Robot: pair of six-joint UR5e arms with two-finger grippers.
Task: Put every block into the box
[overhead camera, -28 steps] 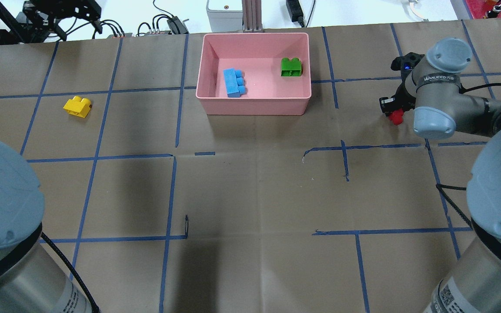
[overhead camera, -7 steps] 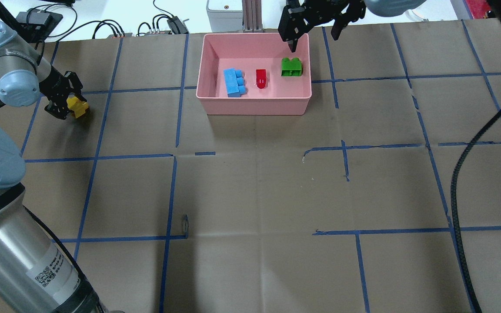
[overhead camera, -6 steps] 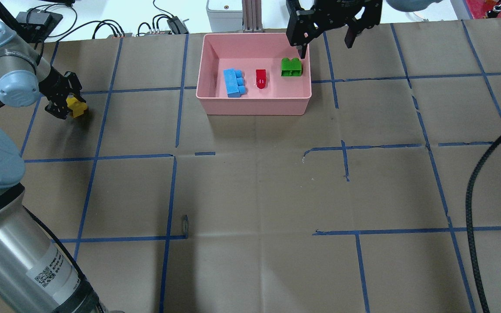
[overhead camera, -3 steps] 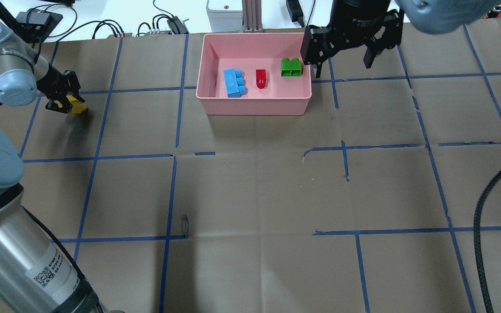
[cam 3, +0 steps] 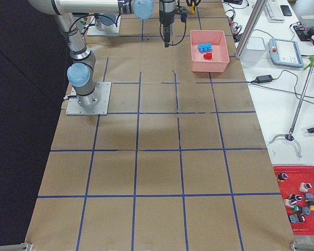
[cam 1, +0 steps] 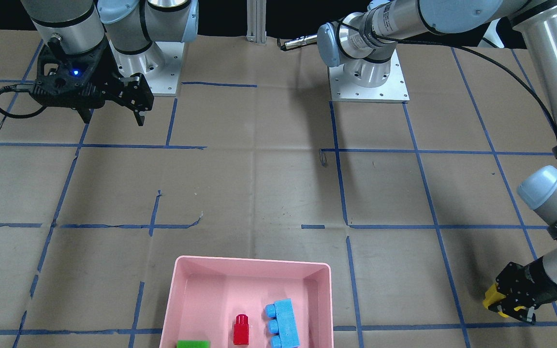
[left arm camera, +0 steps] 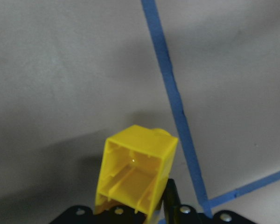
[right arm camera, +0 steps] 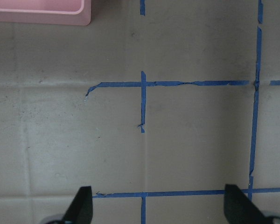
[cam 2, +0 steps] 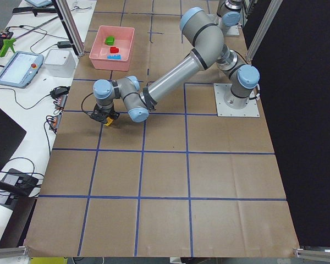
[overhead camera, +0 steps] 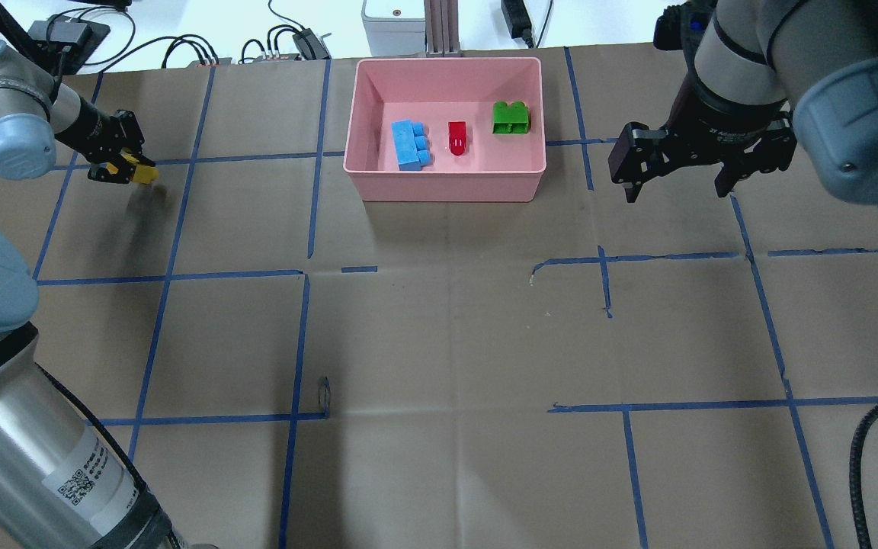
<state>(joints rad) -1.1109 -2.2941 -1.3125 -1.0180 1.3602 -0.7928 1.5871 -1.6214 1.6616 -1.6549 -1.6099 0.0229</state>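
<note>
Overhead: high, looks forward-down across table (overhead camera: 447, 343), pink box (overhead camera: 444, 189) top centre. Front cam opposes it, same box at bottom edge. Side cams: table ends, far back. Wrist cams: close, down on paper (right arm camera: 191, 140).

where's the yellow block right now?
The yellow block is held in the left gripper, at the overhead view's far left, well left of the pink box.

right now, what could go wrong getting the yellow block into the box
The left claw grips the yellow block only by one end, tilted, so it may slip out on the carry to the box. Dropped from high, it could bounce off the blue block, red block or green block and out.
</note>
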